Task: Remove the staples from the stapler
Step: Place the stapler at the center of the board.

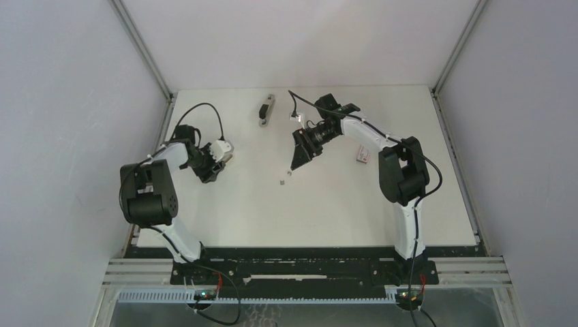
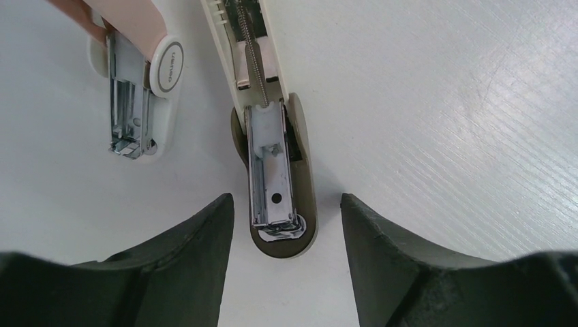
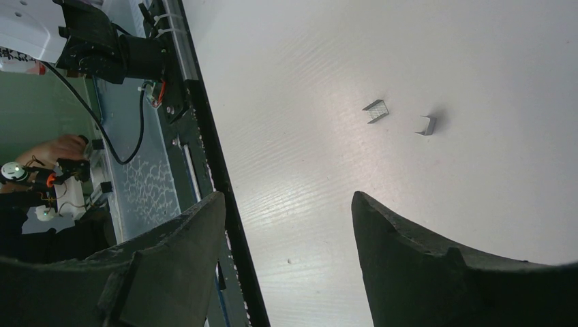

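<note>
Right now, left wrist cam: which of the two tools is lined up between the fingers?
The olive-based stapler, spring and metal magazine exposed, nose between the left gripper's open fingers. The pink-and-white tool lies off to its left.

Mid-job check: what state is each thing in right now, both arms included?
stapler: unfolded open, magazine exposed, flat on the table, not gripped.
staples: two loose bits on the table, apart from each other.
left gripper: open, jaws either side of the stapler's tip.
right gripper: open, empty, near the staples.
pink tool: lying beside the stapler, not held.
</note>
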